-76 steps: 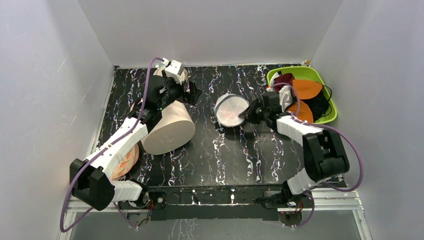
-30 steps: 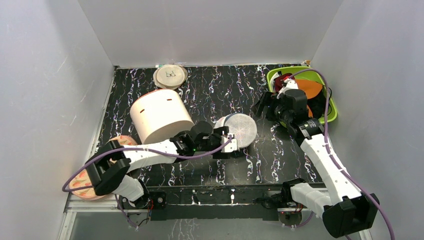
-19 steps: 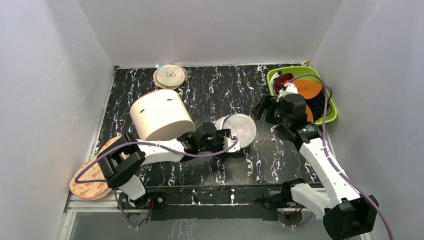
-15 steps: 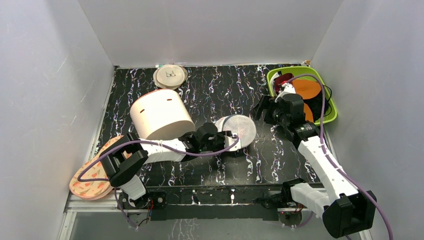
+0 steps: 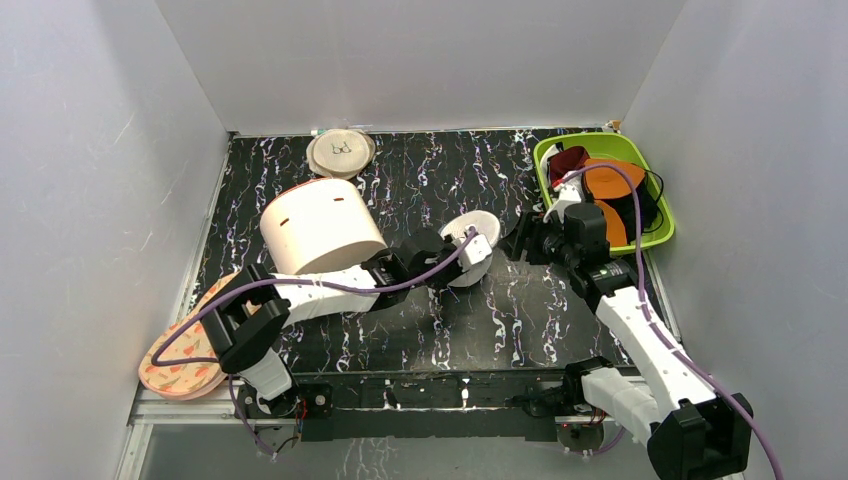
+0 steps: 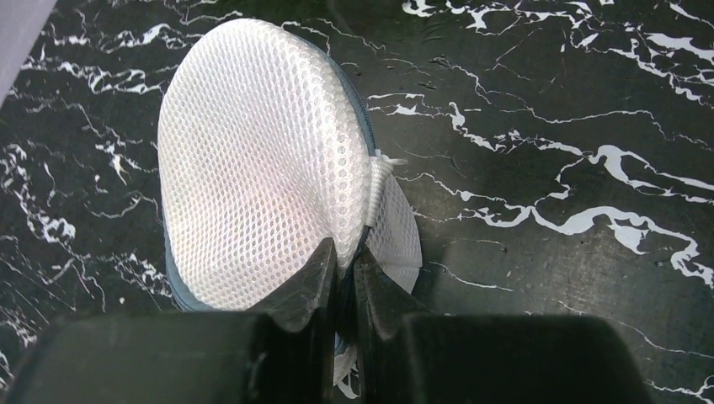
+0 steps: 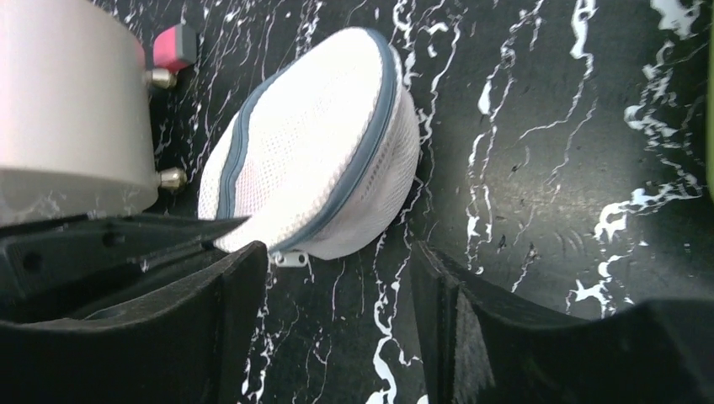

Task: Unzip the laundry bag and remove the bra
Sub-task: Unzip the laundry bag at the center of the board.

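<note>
The laundry bag (image 5: 470, 243), a small round white mesh pouch with a grey-blue zip round its rim, is tipped up on edge at mid-table. My left gripper (image 5: 457, 262) is shut on its edge; in the left wrist view the fingertips (image 6: 333, 257) pinch the mesh of the laundry bag (image 6: 261, 160). My right gripper (image 5: 512, 246) hovers just right of it, open. In the right wrist view the laundry bag (image 7: 320, 160) lies ahead of that gripper (image 7: 337, 265), and its white zip pull (image 7: 290, 258) hangs by the left finger. The bra is hidden; only a faint pink tint shows through the mesh.
A big cream cylinder (image 5: 322, 233) lies left of the bag, close to my left arm. A flat beige disc with a bra drawing (image 5: 340, 152) sits at the back. A green bin (image 5: 606, 139) at the right holds orange cups (image 5: 612, 178) and a maroon garment (image 5: 568, 160). A patterned disc (image 5: 180, 365) lies at the near left.
My left gripper has shut on the bag's edge and tipped the bag from flat up onto its edge. My right gripper has risen and moved slightly right, its jaws wider.
</note>
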{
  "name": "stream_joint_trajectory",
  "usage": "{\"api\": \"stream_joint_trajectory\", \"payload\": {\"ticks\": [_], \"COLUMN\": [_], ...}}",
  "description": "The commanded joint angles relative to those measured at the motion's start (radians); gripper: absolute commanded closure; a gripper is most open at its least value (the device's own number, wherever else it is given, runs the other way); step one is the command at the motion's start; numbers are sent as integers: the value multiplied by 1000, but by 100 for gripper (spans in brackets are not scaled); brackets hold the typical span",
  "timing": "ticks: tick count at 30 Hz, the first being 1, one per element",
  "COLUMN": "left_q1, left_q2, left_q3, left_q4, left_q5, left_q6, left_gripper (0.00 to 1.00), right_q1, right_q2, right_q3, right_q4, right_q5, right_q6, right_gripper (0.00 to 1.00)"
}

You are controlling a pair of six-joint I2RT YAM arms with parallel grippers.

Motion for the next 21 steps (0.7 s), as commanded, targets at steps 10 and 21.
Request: {"api": "stream_joint_trajectory", "payload": {"ticks": [10,21], "left_q1": [0,0], "left_q2": [-89,-94], "left_q3": [14,16], "left_q4": [-42,-47], "left_q5": [-114,-106], "left_q6": [-156,-157], "left_gripper": [100,100], "right_q1": [1,3], "right_q2": [37,75], "right_q3": [-142,-160], "right_q4": [375,414], "right_q5": [-441,-407], "right_q6": [-47,-99], "right_gripper": [61,74]}}
